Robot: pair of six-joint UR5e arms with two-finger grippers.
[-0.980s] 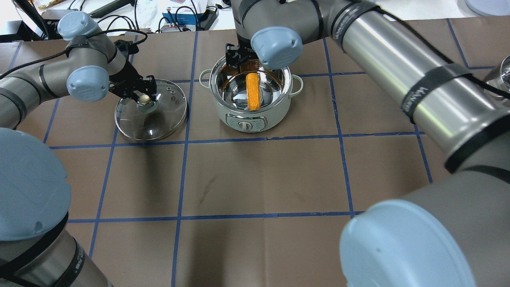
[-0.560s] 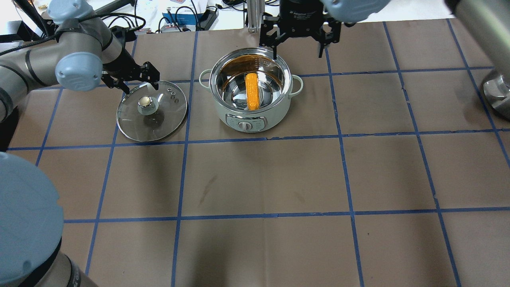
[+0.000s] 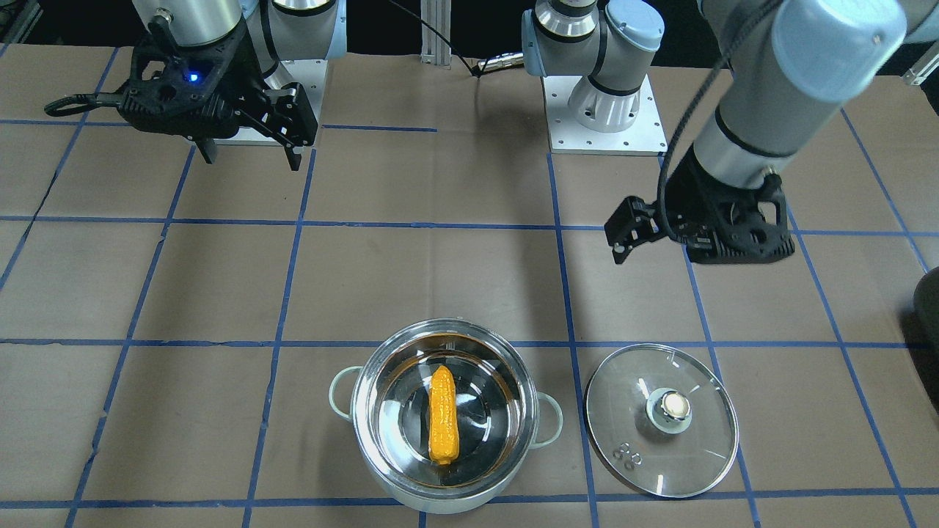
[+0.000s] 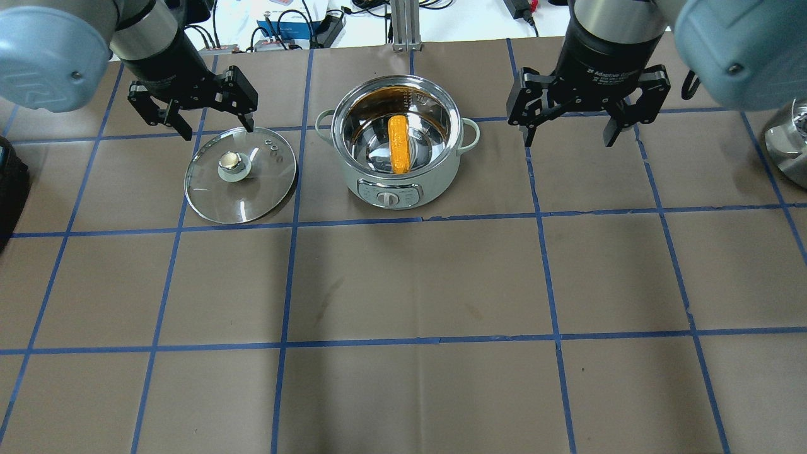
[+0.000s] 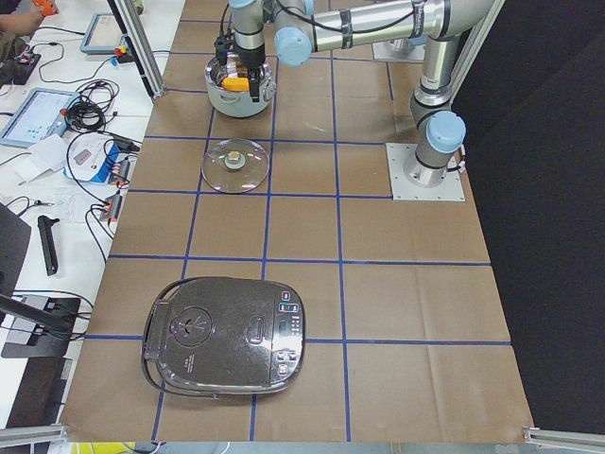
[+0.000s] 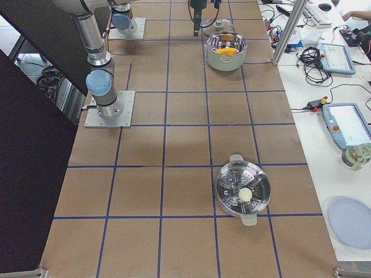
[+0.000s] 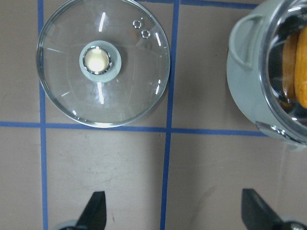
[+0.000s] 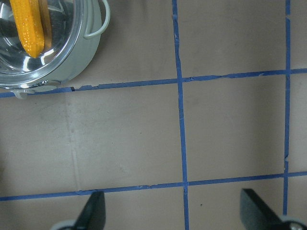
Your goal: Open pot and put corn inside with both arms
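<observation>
The pot (image 4: 378, 189) stands open on the far middle of the table, with the corn (image 4: 398, 144) lying inside it. The glass lid (image 4: 252, 195) lies flat on the table to the pot's left, knob up. My left gripper (image 4: 219, 129) is open and empty, above the lid's far edge. My right gripper (image 4: 568, 140) is open and empty, above the table to the right of the pot. The left wrist view shows the lid (image 7: 124, 96) and the pot's side (image 7: 249, 91). The right wrist view shows the pot (image 8: 72, 62) and the corn (image 8: 26, 24).
A steel steamer pot (image 6: 240, 191) stands at the table's right end. A dark rice cooker (image 5: 227, 336) stands at the left end. Cables and devices lie beyond the far edge. Both arm bases (image 3: 601, 117) stand on the robot's side.
My left gripper has let go of the lid's knob and lifted away from it. My right gripper has moved from the pot's far rim to the pot's right. Corn and lid stay put.
</observation>
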